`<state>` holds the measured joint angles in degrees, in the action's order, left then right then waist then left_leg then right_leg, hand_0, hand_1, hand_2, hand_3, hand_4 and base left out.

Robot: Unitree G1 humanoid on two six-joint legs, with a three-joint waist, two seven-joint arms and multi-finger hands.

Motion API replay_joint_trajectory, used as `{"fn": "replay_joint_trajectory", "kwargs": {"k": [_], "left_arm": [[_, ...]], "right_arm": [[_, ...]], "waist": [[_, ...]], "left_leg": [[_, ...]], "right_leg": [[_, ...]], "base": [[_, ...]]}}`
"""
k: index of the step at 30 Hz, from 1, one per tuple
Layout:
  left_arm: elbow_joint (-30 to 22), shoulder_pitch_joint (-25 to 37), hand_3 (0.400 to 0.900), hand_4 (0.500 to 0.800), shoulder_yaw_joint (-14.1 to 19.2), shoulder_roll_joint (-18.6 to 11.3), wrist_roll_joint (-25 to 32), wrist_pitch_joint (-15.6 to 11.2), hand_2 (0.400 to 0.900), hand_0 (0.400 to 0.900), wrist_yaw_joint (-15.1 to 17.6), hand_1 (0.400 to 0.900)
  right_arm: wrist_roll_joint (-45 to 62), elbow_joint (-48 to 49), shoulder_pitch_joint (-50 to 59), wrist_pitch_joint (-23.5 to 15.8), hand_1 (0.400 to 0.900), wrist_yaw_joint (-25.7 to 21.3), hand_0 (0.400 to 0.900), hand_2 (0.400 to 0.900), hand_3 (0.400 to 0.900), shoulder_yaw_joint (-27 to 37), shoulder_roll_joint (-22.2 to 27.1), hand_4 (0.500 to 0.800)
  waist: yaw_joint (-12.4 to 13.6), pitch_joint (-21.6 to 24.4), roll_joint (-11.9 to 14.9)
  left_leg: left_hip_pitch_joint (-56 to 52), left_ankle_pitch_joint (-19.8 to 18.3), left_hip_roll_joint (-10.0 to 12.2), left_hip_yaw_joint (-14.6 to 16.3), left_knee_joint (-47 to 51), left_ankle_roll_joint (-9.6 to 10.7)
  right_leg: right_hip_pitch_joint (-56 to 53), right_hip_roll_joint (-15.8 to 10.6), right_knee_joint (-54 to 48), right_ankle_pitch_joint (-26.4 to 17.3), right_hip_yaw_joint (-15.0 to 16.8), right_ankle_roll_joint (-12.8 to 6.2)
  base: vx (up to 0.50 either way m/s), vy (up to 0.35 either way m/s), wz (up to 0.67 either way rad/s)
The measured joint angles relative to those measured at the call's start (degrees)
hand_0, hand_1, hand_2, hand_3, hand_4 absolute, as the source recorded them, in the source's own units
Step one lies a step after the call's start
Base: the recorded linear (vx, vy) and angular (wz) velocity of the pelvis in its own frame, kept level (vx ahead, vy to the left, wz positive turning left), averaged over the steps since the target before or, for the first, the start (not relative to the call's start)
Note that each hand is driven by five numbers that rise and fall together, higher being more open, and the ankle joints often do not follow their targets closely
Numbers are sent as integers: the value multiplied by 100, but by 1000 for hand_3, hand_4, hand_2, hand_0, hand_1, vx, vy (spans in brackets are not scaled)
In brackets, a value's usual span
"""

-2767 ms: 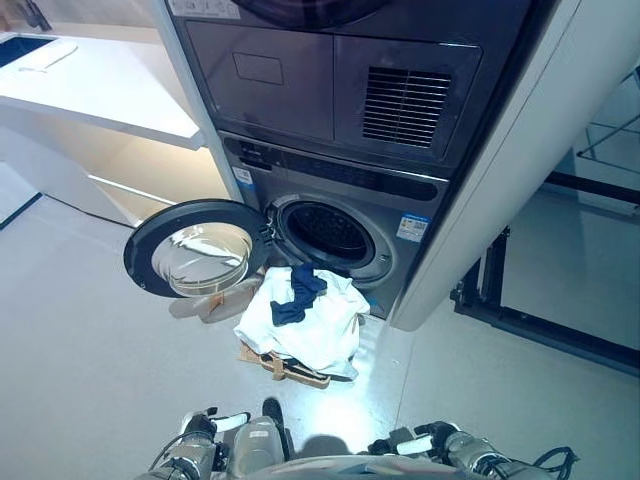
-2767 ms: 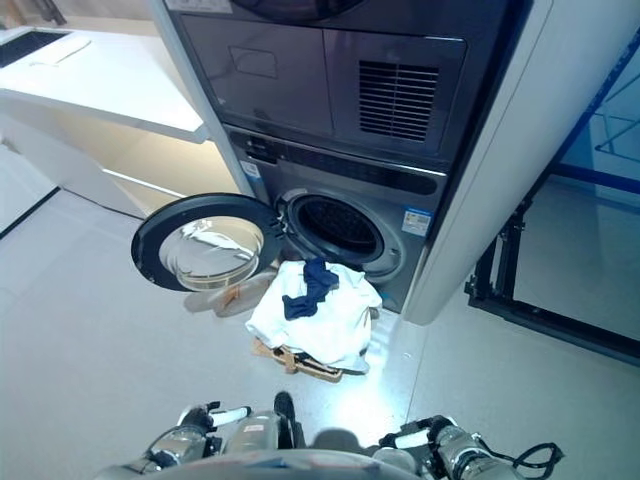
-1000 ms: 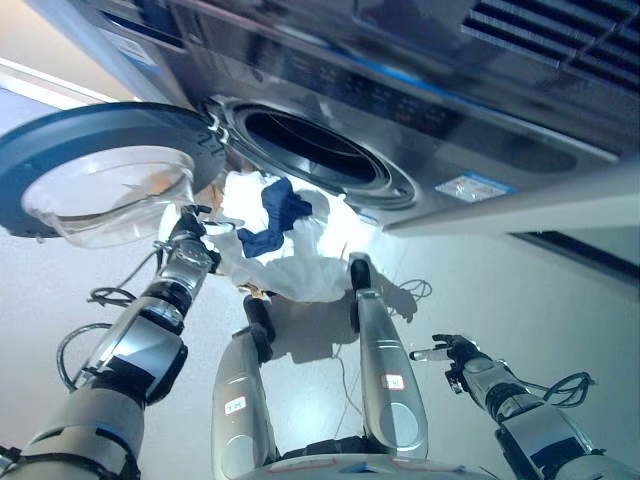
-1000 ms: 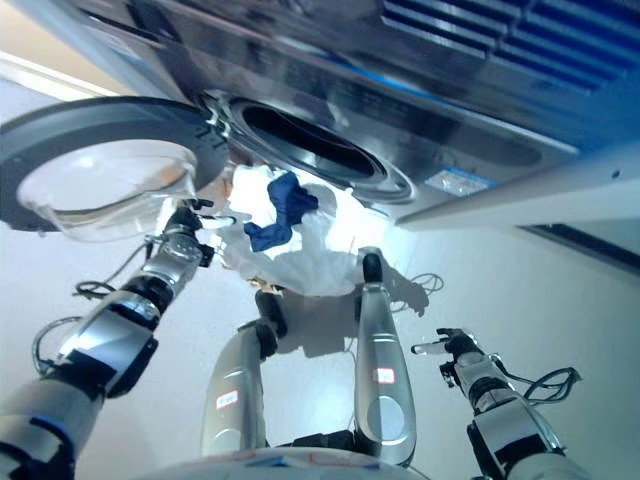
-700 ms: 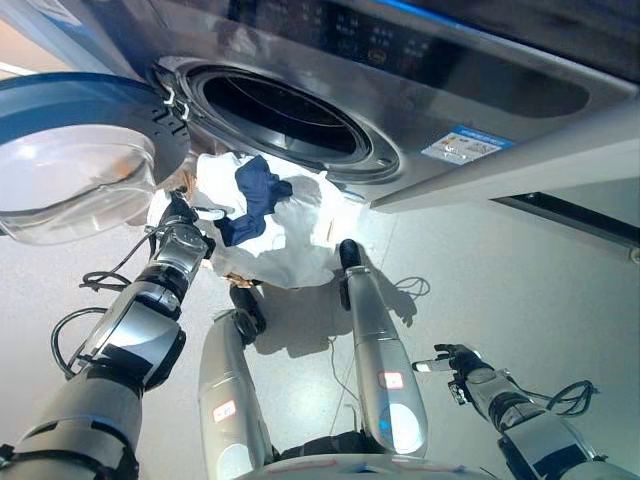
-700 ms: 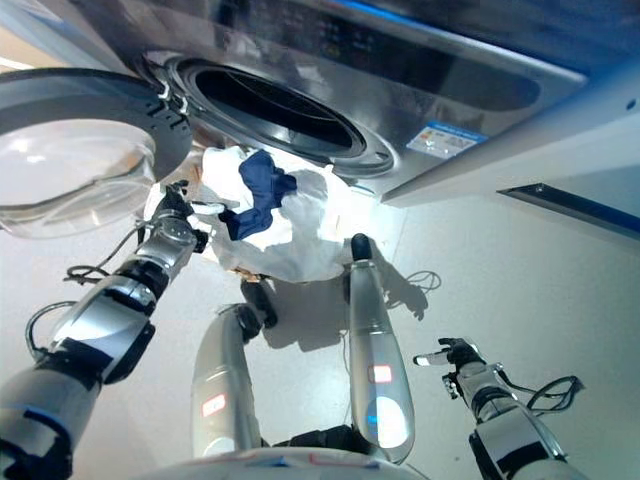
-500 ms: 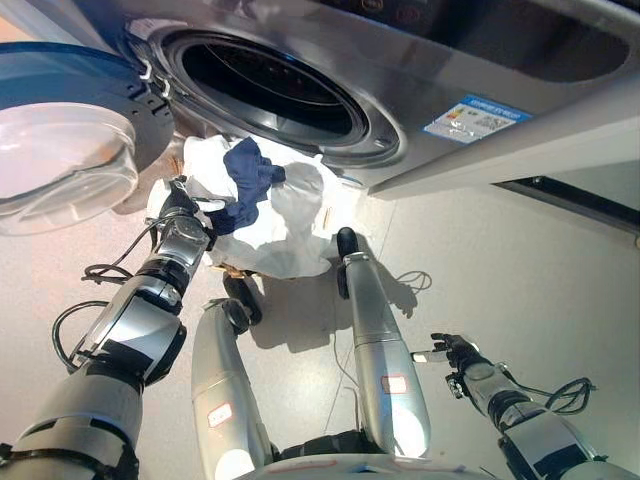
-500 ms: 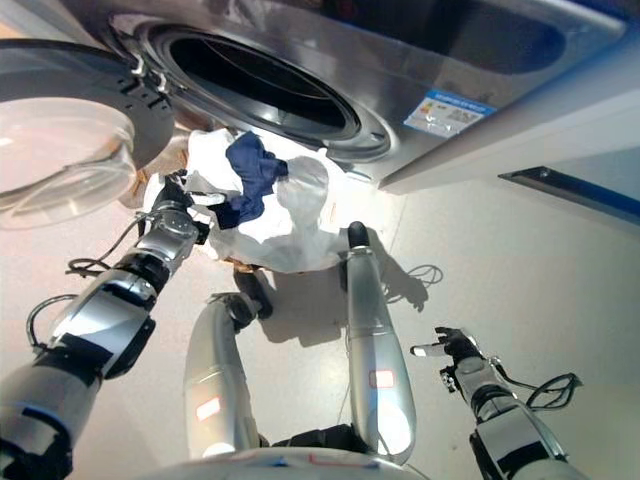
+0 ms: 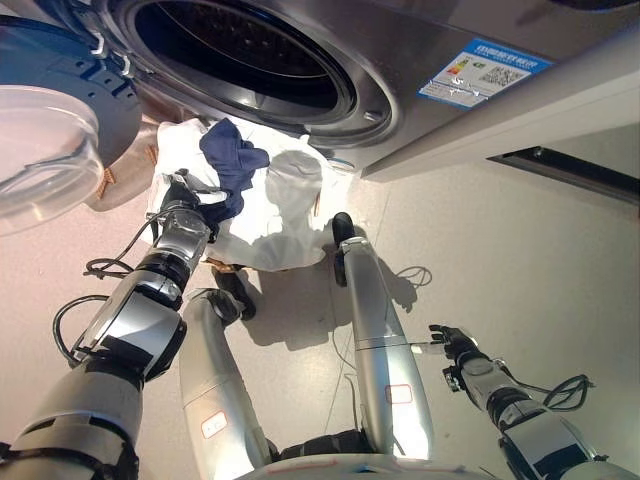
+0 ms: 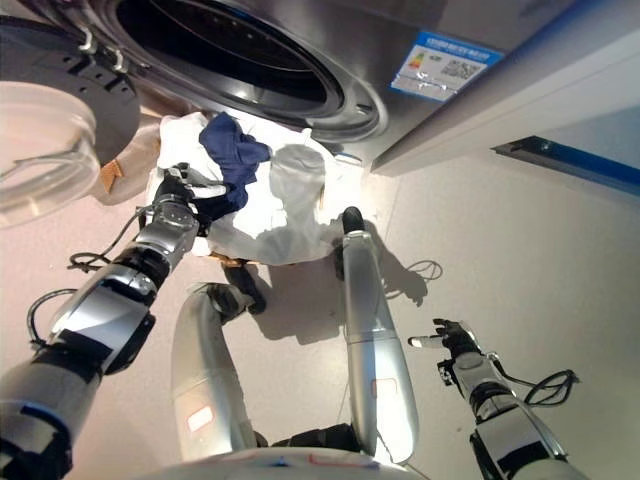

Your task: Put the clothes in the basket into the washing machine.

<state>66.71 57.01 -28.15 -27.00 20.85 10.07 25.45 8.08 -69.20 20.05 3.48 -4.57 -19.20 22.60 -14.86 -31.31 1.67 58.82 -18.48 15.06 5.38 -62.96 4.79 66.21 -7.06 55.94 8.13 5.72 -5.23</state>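
1. Your left hand (image 9: 182, 205) reaches the near left edge of the heap of clothes; its fingers (image 9: 203, 195) lie against the cloth, but you cannot tell whether they are curled into it or only touching.
2. The white cloth (image 9: 268, 205) spreads away from those fingers toward the machine and covers the basket (image 9: 228, 268), of which only a strip of woven rim shows just below the hand.
3. A dark blue garment (image 9: 231, 163) lies on top of the white cloth, just beyond the fingertips.
4. The washing machine (image 9: 400, 45) stands past the heap, its drum opening (image 9: 235, 50) dark and its door (image 9: 45, 130) swung wide to the left of the hand.
5. Your right hand (image 10: 447, 338) hangs well apart from the clothes, over bare floor (image 9: 540, 260), fingers loosely spread and holding nothing.
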Motion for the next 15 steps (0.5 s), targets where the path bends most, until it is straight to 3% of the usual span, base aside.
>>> {"fn": "replay_joint_trajectory", "kwargs": {"k": [15], "left_arm": [[-7,279,900,800,-7,-125,135,17,900,900,76,900]], "right_arm": [[432,155,29,-29,900,-1,900,900,900,-185,-2,800]], "waist": [[-147,-4,5]], "left_leg": [[712,-410,192,16,-712,-42]], "right_leg": [[905,173,461,2,145,5]], "base": [[-13,-27,-14]]}}
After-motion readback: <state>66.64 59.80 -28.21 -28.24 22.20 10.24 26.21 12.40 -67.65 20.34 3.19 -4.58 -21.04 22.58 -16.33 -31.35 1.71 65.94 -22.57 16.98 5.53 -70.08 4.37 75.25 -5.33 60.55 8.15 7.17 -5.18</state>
